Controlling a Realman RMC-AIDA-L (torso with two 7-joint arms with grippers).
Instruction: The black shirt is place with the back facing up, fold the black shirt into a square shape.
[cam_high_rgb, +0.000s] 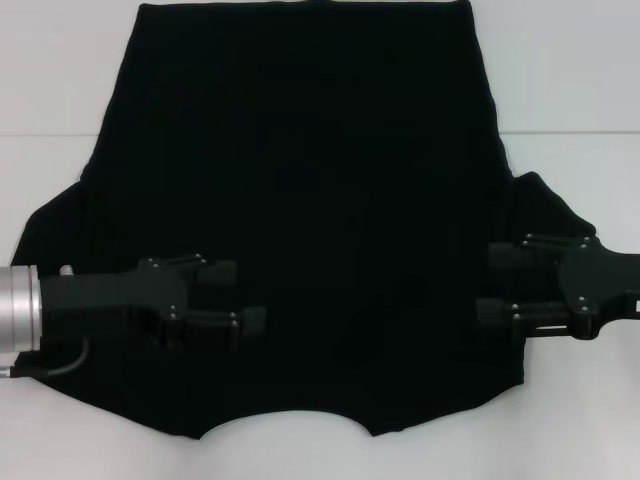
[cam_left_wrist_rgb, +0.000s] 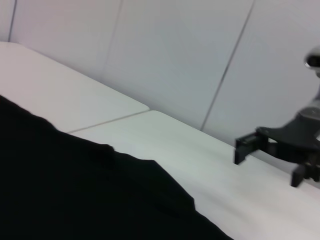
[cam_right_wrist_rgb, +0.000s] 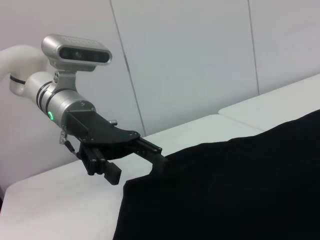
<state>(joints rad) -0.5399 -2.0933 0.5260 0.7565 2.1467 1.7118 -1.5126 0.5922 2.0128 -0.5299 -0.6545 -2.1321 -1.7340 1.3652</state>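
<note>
The black shirt (cam_high_rgb: 320, 180) lies spread flat on the white table (cam_high_rgb: 60, 80), plain side up, with no lettering showing. Its neckline is at the near edge and its hem at the far edge. My left gripper (cam_high_rgb: 245, 297) is open and empty over the shirt's left near part, fingers pointing inward. My right gripper (cam_high_rgb: 487, 284) is open and empty at the shirt's right sleeve, pointing inward. The right wrist view shows the left gripper (cam_right_wrist_rgb: 136, 170) just above the shirt (cam_right_wrist_rgb: 240, 190). The left wrist view shows the right gripper (cam_left_wrist_rgb: 270, 162) beyond the shirt (cam_left_wrist_rgb: 75, 190).
A seam (cam_high_rgb: 570, 132) runs across the table top on both sides of the shirt. Bare white table shows left, right and near of the shirt. A pale panelled wall (cam_left_wrist_rgb: 175, 60) stands behind the table.
</note>
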